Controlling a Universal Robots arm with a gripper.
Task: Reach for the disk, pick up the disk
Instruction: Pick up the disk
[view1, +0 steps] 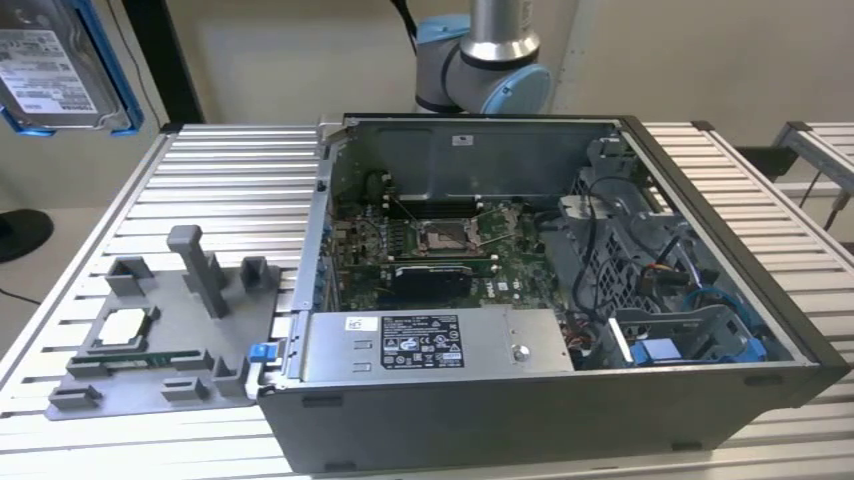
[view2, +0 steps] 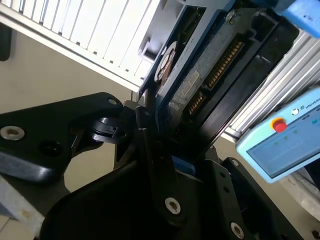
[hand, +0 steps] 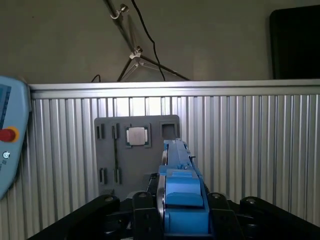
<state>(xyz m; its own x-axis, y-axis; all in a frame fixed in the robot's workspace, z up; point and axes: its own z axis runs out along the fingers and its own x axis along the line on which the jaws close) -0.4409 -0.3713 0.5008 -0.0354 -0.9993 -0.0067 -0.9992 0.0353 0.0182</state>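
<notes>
The flat, silver-grey metal disk (view1: 60, 65) in its bright blue plastic caddy rails hangs high at the exterior view's left, well clear of the ribbed aluminium worktop (view1: 214, 190). In both wrist views the black tool (view2: 172, 145) is pressed together on the disk (view2: 200, 75), pinching it at one end with a finger on either face. In the first wrist view the blue rail stands edge-on in that grip (hand: 182, 195). Judged from this, both the reach and the pick-up are done: the disk is off every surface and carried by the tool alone.

Below lie the grey plastic fixture plate (view1: 200, 300) with the small square silver chip (view1: 127, 325), and beside it the open grey computer case (view1: 534, 440).

As for writing, the disk carries a white printed label and the large grey box (view1: 427, 345) inside the case a black-and-white sticker (the print on both is too fine to make out). A pale blue control pendant (view2: 285, 135) with a red button shows in both wrist views.
</notes>
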